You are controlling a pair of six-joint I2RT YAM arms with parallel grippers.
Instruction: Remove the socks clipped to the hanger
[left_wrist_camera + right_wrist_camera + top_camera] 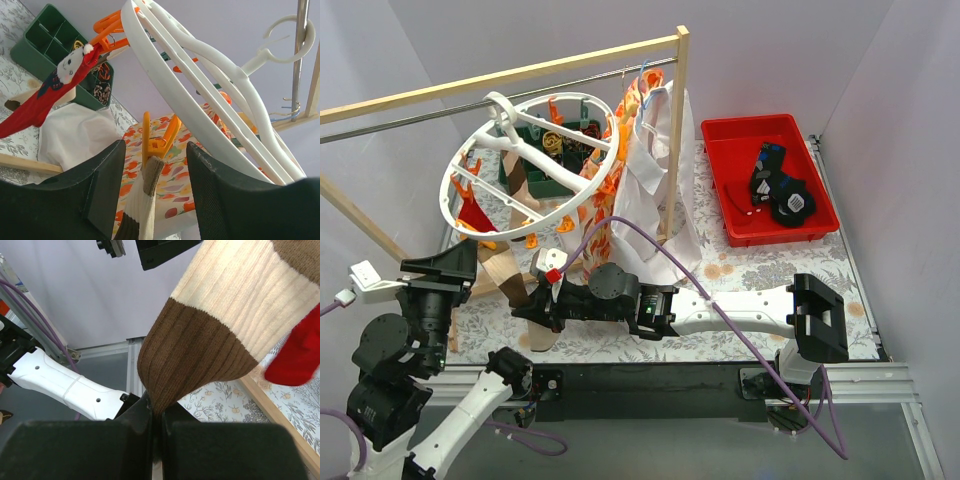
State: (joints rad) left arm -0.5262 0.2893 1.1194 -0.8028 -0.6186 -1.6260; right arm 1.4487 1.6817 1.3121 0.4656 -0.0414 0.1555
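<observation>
The white round hanger (535, 165) hangs from the rail; it also shows in the left wrist view (200, 105). A tan-and-brown sock (142, 200) hangs from an orange clip (157, 137). My left gripper (155, 150) is open, with its fingers on either side of that clip and the sock's top and touching neither. My right gripper (156, 410) is shut on the brown lower end of the same sock (210, 335), low at the left of the table (525, 312). A red sock (45, 97) is clipped further round the hanger. Black socks (780, 185) lie in the red bin.
The red bin (720, 170) stands at the back right. An orange floral garment (620, 170) and a white shirt (655, 190) hang on the wooden rack (520, 75) beside the hanger. A green divided box (45, 40) sits behind the hanger.
</observation>
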